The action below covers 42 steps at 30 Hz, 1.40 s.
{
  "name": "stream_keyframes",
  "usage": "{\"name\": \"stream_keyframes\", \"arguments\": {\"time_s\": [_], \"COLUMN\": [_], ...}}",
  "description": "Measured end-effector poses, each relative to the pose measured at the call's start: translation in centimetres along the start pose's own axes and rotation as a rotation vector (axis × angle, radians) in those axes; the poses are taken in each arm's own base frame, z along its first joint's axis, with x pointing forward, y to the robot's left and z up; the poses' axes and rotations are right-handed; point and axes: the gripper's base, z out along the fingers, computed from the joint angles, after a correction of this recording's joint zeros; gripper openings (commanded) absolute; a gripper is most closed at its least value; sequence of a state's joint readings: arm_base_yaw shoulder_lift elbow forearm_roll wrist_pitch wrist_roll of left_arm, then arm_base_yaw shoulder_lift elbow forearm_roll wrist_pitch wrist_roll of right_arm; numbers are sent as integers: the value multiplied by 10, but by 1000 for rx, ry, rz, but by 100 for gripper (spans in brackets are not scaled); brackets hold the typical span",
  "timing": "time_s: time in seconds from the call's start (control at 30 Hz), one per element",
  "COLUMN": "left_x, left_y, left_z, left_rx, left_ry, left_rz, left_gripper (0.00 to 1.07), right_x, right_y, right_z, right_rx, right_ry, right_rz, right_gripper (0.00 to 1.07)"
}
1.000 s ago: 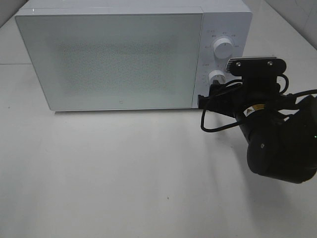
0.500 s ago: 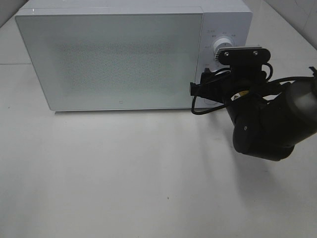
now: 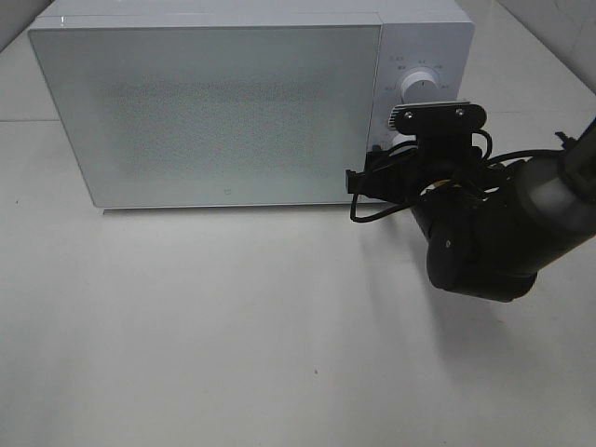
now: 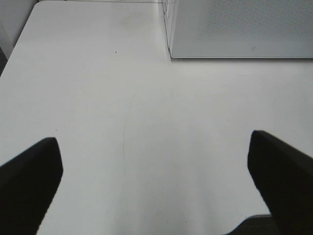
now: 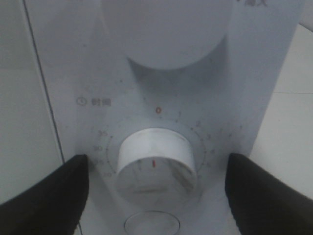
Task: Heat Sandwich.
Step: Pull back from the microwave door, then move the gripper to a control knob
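The sandwich is out of view; the white microwave (image 3: 214,112) stands at the back of the table with its door shut. My right gripper (image 3: 402,151) is up against the control panel, below the upper dial (image 3: 420,87). In the right wrist view this gripper (image 5: 156,161) is open, one black finger (image 5: 49,196) on each side of the white timer dial (image 5: 155,166), neither touching it. The dial's red mark points upward. My left gripper (image 4: 154,139) hangs open above bare table, with nothing between its fingers.
The white tabletop (image 3: 233,326) stretches in front of the microwave. The microwave's lower corner (image 4: 239,27) shows in the left wrist view, far from the left fingers. The right arm's black wrist and cable (image 3: 484,242) hang before the panel.
The right arm has moved left and in toward the microwave's control panel, and now covers the lower dial in the high view. The left gripper has not changed.
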<state>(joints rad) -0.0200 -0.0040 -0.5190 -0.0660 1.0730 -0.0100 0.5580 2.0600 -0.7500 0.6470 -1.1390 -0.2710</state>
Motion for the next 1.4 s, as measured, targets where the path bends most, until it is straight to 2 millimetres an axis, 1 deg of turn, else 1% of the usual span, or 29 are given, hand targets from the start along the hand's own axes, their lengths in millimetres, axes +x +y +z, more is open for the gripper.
{"name": "stream_keyframes", "arguments": {"time_s": [0.5, 0.67, 0.77, 0.8, 0.83, 0.87, 0.93, 0.97, 1.0, 1.03, 1.07, 1.1, 1.17, 1.2, 1.4], "left_x": [0, 0, 0, 0, 0, 0, 0, 0, 0, 0, 0, 0, 0, 0, 0], "left_y": [0, 0, 0, 0, 0, 0, 0, 0, 0, 0, 0, 0, 0, 0, 0], "left_z": [0, 0, 0, 0, 0, 0, 0, 0, 0, 0, 0, 0, 0, 0, 0], "left_rx": [0, 0, 0, 0, 0, 0, 0, 0, 0, 0, 0, 0, 0, 0, 0], "left_ry": [0, 0, 0, 0, 0, 0, 0, 0, 0, 0, 0, 0, 0, 0, 0], "left_rz": [0, 0, 0, 0, 0, 0, 0, 0, 0, 0, 0, 0, 0, 0, 0], "left_gripper": [98, 98, 98, 98, 98, 98, 98, 98, 98, 98, 98, 98, 98, 98, 98], "right_x": [-7, -7, -7, -7, -7, -7, -6, -6, -6, -6, -6, -6, -6, -6, -6], "right_y": [3, 5, 5, 5, 5, 5, 5, 5, 4, 4, 4, 4, 4, 4, 4], "right_z": [-5, -7, -7, -7, -7, -6, -6, -6, -6, -6, -6, -6, -6, -6, -6], "right_rx": [10, 6, 6, 6, 6, 5, 4, 4, 7, 8, 8, 8, 7, 7, 7], "right_ry": [-21, -25, -26, -26, -26, -23, -20, -20, -19, -19, -19, -19, -18, -18, -18], "right_rz": [11, 11, 11, 11, 11, 11, 12, 12, 13, 14, 14, 14, 14, 14, 15], "right_gripper": [75, 70, 60, 60, 57, 47, 36, 36, 22, 17, 13, 13, 2, 0, 0]}}
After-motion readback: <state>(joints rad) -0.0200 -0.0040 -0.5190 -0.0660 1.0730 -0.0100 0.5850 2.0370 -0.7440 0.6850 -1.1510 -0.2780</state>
